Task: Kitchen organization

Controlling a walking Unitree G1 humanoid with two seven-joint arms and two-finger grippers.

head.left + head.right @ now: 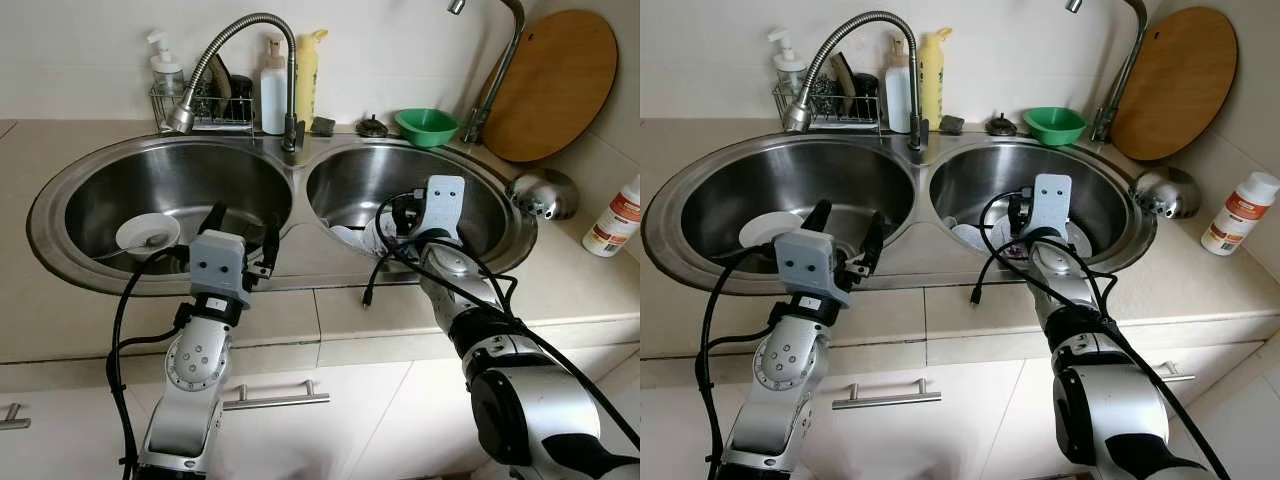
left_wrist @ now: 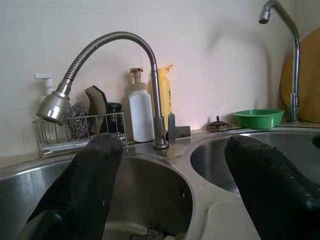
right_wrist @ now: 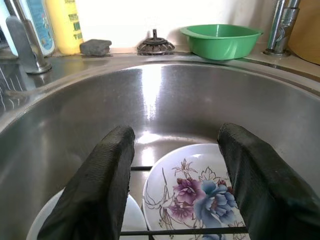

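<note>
My left gripper [image 1: 243,228] is open and holds nothing. It hovers over the front rim of the left basin [image 1: 100,180], at the divider between the two basins. A white bowl [image 1: 147,232] with a utensil in it lies on that basin's floor, left of the gripper. My right gripper [image 3: 177,132] reaches down into the right basin [image 1: 480,185] and is open, with nothing between its fingers. Just below it a floral plate [image 3: 195,195] rests on the basin's floor, with a white dish [image 3: 134,215] beside it.
A flexible steel faucet [image 1: 235,35] arches over the left basin. Behind the sink are a wire caddy [image 1: 200,105], soap bottles [image 1: 273,90] and a green bowl [image 1: 426,125]. A round wooden board [image 1: 555,85] leans at the right, near a steel strainer [image 1: 540,192] and a white bottle [image 1: 615,218].
</note>
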